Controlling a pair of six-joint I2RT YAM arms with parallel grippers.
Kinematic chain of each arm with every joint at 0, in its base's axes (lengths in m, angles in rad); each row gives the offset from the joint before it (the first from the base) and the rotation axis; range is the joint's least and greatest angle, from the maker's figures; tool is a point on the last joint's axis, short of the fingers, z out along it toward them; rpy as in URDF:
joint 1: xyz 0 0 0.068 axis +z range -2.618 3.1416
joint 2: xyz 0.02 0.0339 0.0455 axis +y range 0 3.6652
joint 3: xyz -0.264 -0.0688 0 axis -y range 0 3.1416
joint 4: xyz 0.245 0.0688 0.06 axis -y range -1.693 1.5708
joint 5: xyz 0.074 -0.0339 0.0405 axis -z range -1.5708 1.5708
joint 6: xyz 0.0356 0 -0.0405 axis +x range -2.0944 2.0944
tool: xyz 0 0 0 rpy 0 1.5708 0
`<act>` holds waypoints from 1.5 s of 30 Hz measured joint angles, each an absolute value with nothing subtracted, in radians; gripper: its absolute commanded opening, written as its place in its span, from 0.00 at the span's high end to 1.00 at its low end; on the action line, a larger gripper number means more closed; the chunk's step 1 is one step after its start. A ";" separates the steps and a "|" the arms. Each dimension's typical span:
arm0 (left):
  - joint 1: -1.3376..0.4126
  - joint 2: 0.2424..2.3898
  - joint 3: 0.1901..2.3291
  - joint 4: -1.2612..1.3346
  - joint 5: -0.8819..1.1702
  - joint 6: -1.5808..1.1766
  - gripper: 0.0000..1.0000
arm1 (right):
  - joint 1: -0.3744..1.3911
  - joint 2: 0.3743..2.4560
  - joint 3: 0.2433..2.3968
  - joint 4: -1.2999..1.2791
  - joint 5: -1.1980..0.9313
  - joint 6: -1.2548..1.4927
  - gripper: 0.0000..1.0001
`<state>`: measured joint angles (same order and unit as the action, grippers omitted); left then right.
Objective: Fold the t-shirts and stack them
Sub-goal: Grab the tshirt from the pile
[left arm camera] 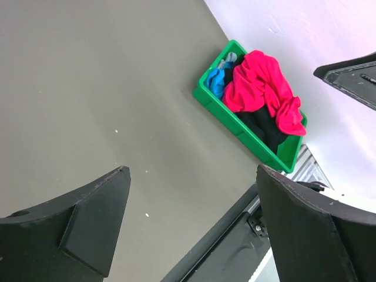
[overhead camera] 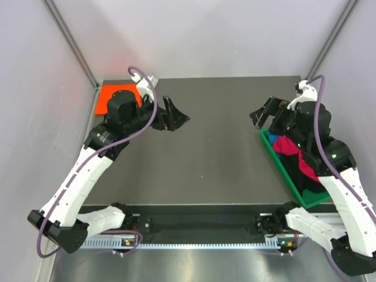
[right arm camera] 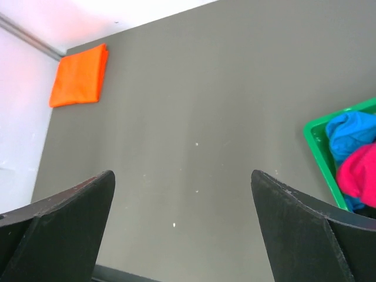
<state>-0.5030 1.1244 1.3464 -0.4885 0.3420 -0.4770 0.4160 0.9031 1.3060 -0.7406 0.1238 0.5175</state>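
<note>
A folded orange t-shirt (overhead camera: 111, 93) (right arm camera: 79, 76) lies flat at the table's far left corner, partly hidden behind my left arm in the top view. A crumpled crimson t-shirt (left arm camera: 260, 88) (overhead camera: 292, 149) tops a heap in the green bin (left arm camera: 207, 97) (overhead camera: 286, 172) at the right, with blue (left arm camera: 218, 81) (right arm camera: 351, 130) and black (left arm camera: 267, 127) t-shirts under it. My left gripper (overhead camera: 175, 114) (left arm camera: 192, 176) hangs open and empty above the table's left part. My right gripper (overhead camera: 264, 111) (right arm camera: 183, 176) is open and empty too, raised just left of the bin's far end.
Grey walls enclose the table on the left, back and right. A black rail (overhead camera: 200, 223) with both arm bases runs along the near edge. The dark grey tabletop (overhead camera: 217, 153) stretches between the two grippers.
</note>
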 measured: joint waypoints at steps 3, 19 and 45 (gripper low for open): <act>-0.503 1.124 1.344 -0.494 0.319 -0.471 0.07 | 0.416 0.903 1.281 -0.748 0.157 0.525 0.00; -0.503 1.087 1.207 -0.562 0.246 -0.415 0.07 | 0.108 1.137 1.250 -0.872 0.441 0.609 0.00; -0.503 1.152 1.237 -0.583 0.201 -0.410 0.08 | -0.369 1.360 1.098 -0.636 0.350 0.425 1.00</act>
